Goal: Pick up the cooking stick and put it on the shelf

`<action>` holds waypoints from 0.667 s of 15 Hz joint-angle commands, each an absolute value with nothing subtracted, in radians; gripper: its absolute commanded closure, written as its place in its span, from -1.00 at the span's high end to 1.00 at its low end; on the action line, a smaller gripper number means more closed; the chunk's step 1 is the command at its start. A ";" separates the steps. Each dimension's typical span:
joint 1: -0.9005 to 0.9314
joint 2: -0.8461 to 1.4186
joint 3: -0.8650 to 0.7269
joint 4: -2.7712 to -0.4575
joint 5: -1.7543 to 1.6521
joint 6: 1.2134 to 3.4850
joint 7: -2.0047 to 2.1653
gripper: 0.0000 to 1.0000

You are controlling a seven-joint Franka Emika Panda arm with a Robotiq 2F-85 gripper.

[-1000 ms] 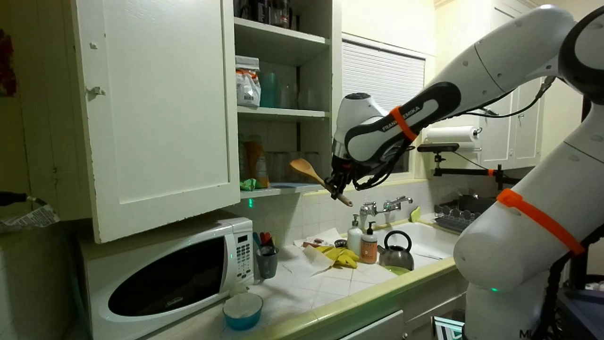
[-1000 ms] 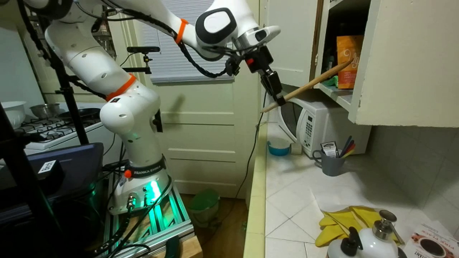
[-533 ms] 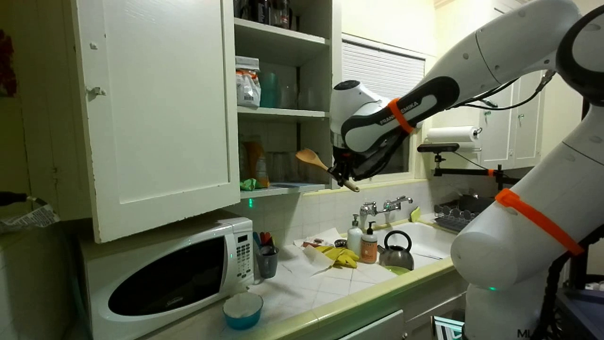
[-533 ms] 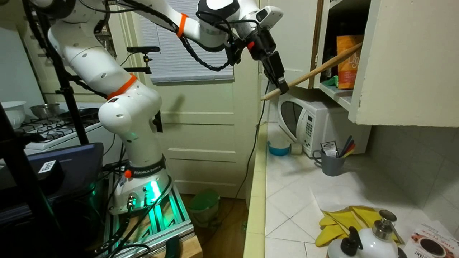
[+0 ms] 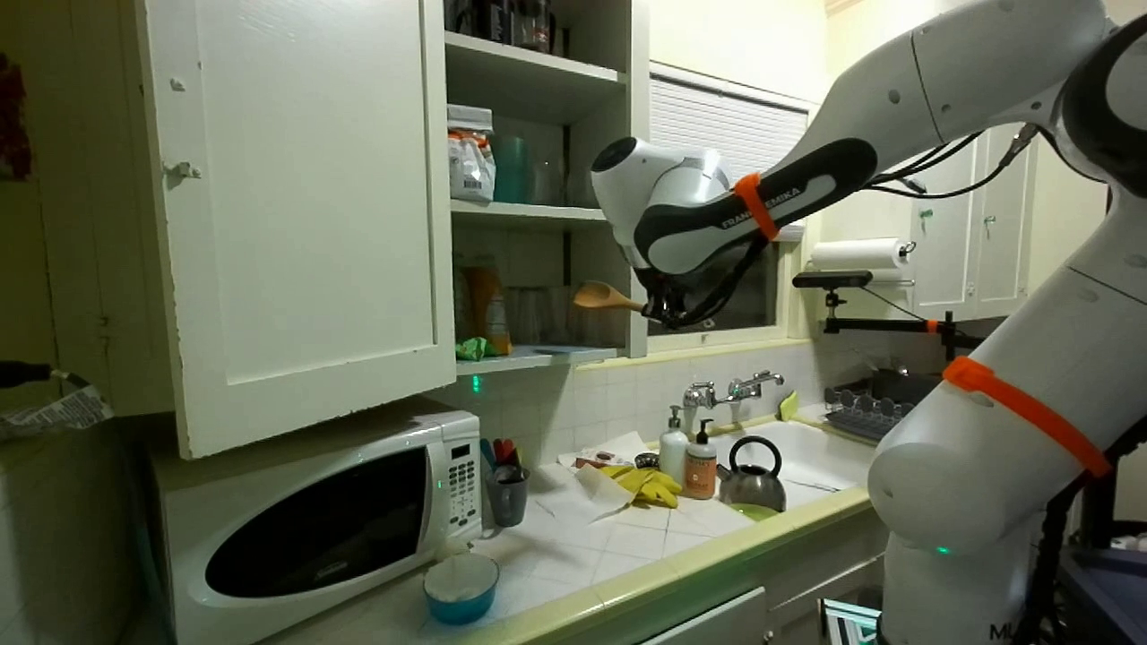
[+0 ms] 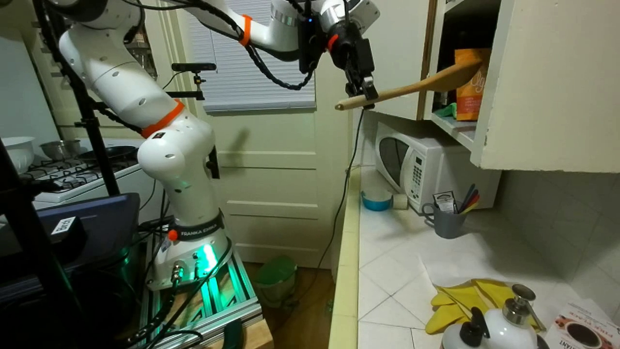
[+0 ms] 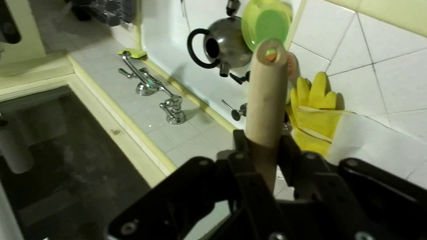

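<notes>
The cooking stick point(image 5: 602, 296) is light-brown wood with a wide flat end. My gripper point(image 5: 660, 313) is shut on its slim handle and holds it in the air, nearly level, the wide end toward the cupboard. It also shows in an exterior view point(image 6: 426, 85), where the gripper point(image 6: 369, 99) grips near the handle's end. In the wrist view the handle end point(image 7: 267, 96) sticks out between the fingertips point(image 7: 262, 143); the wide end is hidden there. The shelf point(image 5: 547, 357) is the lowest white board, also seen edge-on point(image 6: 455, 127). The stick's wide end appears higher than this board.
The shelf holds an orange bag point(image 6: 472, 92), a green packet point(image 5: 475, 349) and glasses. The open cupboard door point(image 5: 314, 197) stands to its side. Below are the microwave point(image 5: 332, 520), a grey mug point(image 5: 508, 497), yellow gloves point(image 5: 650, 486), soap bottles and a kettle point(image 5: 753, 484).
My gripper has risen with the stick still held. The stick has turned from a clear slant to nearly level, its handle end coming up.
</notes>
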State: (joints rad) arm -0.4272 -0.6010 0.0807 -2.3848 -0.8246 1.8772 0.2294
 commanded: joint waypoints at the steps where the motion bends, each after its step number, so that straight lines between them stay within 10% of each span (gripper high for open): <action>1: -0.319 -0.596 0.018 -2.363 -0.877 1.814 0.252 -0.46; 3: -0.302 -0.596 0.018 -2.352 -0.888 1.801 0.249 -0.46; 4: -0.299 -0.577 0.018 -2.347 -0.895 1.804 0.234 -0.87; 10: -0.216 -0.442 -0.034 -2.259 -0.964 1.805 0.143 -0.87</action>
